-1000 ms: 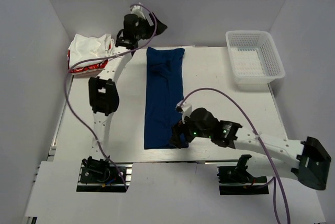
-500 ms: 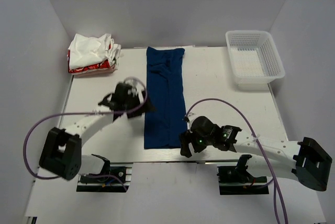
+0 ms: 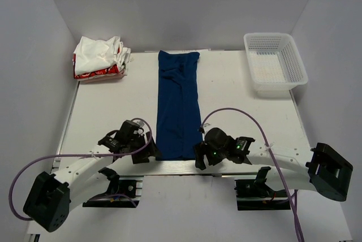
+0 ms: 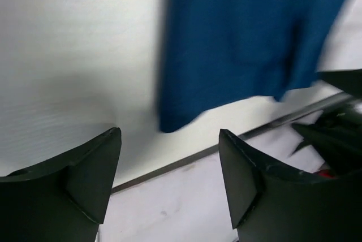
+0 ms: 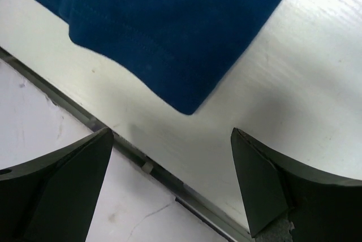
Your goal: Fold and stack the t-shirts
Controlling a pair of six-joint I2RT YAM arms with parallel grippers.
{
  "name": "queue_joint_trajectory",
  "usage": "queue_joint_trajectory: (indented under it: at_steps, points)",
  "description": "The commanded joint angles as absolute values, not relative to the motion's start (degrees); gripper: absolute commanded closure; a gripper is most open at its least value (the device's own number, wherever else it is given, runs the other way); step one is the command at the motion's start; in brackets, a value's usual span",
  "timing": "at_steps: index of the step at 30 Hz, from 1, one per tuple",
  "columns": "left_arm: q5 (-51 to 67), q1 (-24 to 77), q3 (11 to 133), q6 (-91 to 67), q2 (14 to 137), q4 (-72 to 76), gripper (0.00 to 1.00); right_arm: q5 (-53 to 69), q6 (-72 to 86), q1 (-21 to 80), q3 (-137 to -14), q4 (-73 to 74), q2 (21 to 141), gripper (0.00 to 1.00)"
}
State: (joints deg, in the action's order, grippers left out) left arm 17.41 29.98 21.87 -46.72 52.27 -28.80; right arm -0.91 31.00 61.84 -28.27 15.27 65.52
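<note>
Two jaws stand apart, empty, on the left gripper [image 3: 153, 153] beside the near left corner of the navy t-shirt [image 3: 178, 103], a narrow strip lying midway across the table [image 3: 243, 117], long axis near to far. Soft, limp and light, it likely wants pinching at both near corners; the right gripper [image 3: 198, 158], jaws wide, flanks the other.

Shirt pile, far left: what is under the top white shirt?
Under the white shirt, a red-and-white layer shows along the near edge, on the table. Anything else beneath is covered.
</note>
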Motion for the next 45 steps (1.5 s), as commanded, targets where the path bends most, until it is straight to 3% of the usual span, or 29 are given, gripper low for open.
queue_joint_trajectory:
  at_steps: [1, 5, 11, 12, 13, 15, 17, 19, 23, 24, 27, 36, 45]
  points:
    - [18.9, 31.4, 20.7, -47.9, 53.4, -25.6, 0.21, -4.7, 32.8, 61.9, -27.9, 11.5, 66.7, 0.1]
    - [20.5, 33.7, 19.9, -48.5, 56.7, -21.4, 0.35, -4.7, 33.7, 61.7, -26.7, 9.1, 68.7, 0.13]
    - [17.2, 36.6, 21.0, -48.5, 63.6, -20.2, 0.61, -3.0, 34.5, 61.7, -26.5, 7.6, 69.8, 0.31]
    - [16.4, 36.6, 21.5, -48.5, 64.2, -20.7, 0.74, -3.2, 34.5, 61.8, -26.5, 7.5, 69.7, 0.38]
    - [15.8, 36.6, 21.5, -48.5, 64.2, -20.7, 0.8, -3.3, 34.8, 61.7, -26.4, 7.5, 69.7, 0.51]
    - [15.2, 37.1, 22.8, -48.5, 65.0, -20.7, 0.93, -4.5, 35.1, 61.7, -26.3, 7.4, 69.4, 0.61]
    - [11.9, 37.1, 23.6, -48.5, 65.0, -22.1, 0.99, -6.1, 35.2, 61.6, -26.1, 6.9, 69.4, 0.67]
    - [10.1, 37.1, 24.6, -48.5, 65.0, -23.5, 1.0, -7.3, 34.7, 61.6, -25.9, 5.8, 69.6, 0.68]
    - [8.8, 37.1, 26.0, -47.8, 65.0, -23.5, 1.0, -10.1, 34.7, 61.4, -27.1, 5.8, 70.8, 0.8]
    - [8.8, 37.1, 26.0, -47.3, 64.1, -22.9, 1.0, -10.3, 34.8, 61.5, -27.3, 5.2, 71.0, 0.9]
    - [9.3, 37.1, 26.0, -46.8, 61.7, -20.0, 1.0, -11.2, 34.7, 61.4, -27.7, 4.3, 70.1, 1.0]
    - [9.2, 37.1, 28.8, -45.1, 58.7, -16.7, 1.0, -14.7, 31.3, 61.3, -31.2, 2.9, 65.6, 1.0]
    - [-1.2, 35.5, 40.3, -44.6, 67.7, -14.8, 1.0, -23.9, 29.4, 55.6, -42.2, 3.7, 74.1, 1.0]
